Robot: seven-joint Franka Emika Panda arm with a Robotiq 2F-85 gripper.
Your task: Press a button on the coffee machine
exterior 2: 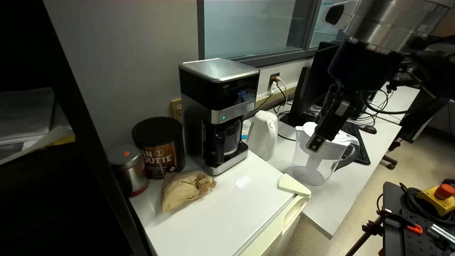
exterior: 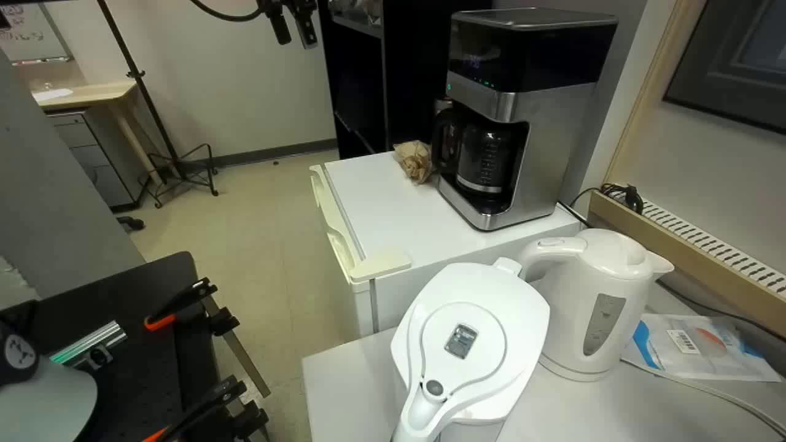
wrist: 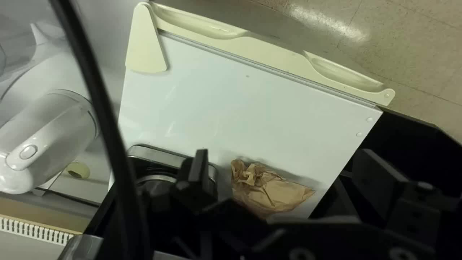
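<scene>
Coffee machine (exterior 2: pixel 218 105) upright on the white surface (exterior 2: pixel 227 206), green light (exterior 2: pixel 223 117) glowing on its silver front panel (exterior 2: pixel 237 111), carafe (exterior 2: pixel 230 137) docked below. No press on at this instant: the pincer (exterior: pixel 296 42) hangs high, well apart from the panel.

What could go wrong? A miss, for one! The controls (exterior 2: pixel 250 99) look tiny and close-set, so a slight sideways error prob. means the wrong btn or plain metal. Then the angle: fingers (wrist: pixel 199 168) point mostly down while the panel faces fwd, so a tip could skid instead of pushing in. Too much force and the machine poss. slides back, b/c that surface looks slick. Come in low and the carafe handle (exterior 2: pixel 219 147) gets clipped, maybe the paper bag (wrist: pixel 269 187) too. And the wrist view doesn't clearly show the panel, w/ a black cable (wrist: pixel 103 115) cutting across, so aiming from there's guesswork.

Over to the pincer: jaws spread wide, nothing gripped, no contact that I can see. The bag shows b/w the tips in the wrist view, but it's lying on the surface, well below. Spread like this, one tip must press alone while its partner could bump the machine; bringing them together 1st would prob. make a neater poker.
</scene>
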